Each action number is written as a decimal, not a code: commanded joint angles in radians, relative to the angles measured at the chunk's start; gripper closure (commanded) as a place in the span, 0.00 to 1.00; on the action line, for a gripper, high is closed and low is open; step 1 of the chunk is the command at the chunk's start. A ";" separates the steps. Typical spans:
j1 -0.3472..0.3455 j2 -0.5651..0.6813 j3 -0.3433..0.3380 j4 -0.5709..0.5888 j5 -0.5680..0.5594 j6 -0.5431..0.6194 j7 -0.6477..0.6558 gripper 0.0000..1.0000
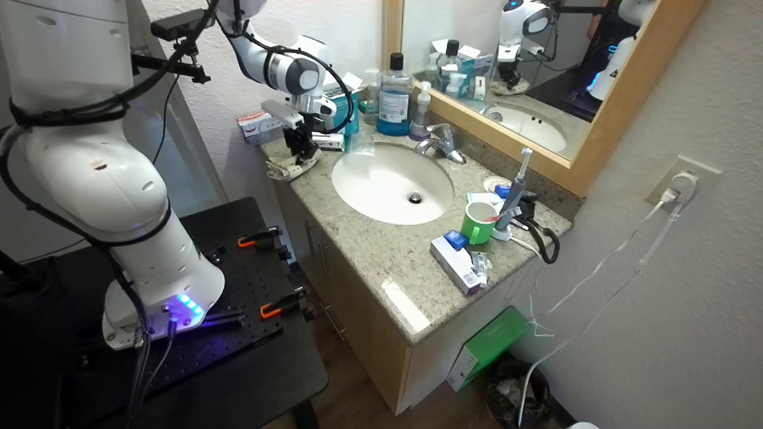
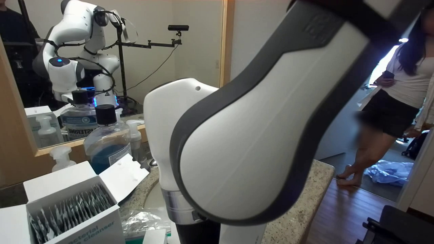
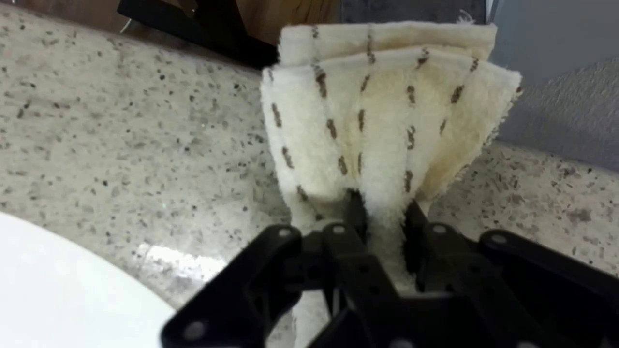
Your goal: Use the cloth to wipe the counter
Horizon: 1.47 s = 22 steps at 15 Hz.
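A pale cream cloth (image 3: 387, 96) with brown dashed stripes is pinched in my gripper (image 3: 385, 207), its folds squeezed between the black fingers (image 3: 355, 205). It fans out past the fingertips over the edge of the speckled beige counter (image 3: 193, 121). In an exterior view the gripper (image 1: 303, 154) points down at the far end of the counter (image 1: 351, 250), left of the basin, and the cloth (image 1: 287, 170) lies bunched below it at the front corner. The arm blocks an exterior view of the counter (image 2: 288, 217), with gripper and cloth out of sight there.
The oval white sink (image 1: 381, 185) and chrome faucet (image 1: 442, 143) are beside the gripper. Behind it stand a mouthwash bottle (image 1: 394, 98), a pump bottle (image 1: 421, 113) and an opened box (image 2: 84, 217). A green cup (image 1: 478, 223) and a toothbrush (image 1: 511, 199) occupy the near end.
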 commanded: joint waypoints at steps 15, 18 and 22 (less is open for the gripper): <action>0.042 0.246 -0.057 0.399 -0.069 -0.218 0.039 0.95; 0.043 0.268 -0.063 0.446 -0.070 -0.238 0.038 0.95; 0.044 0.294 -0.067 0.482 -0.069 -0.255 0.034 0.95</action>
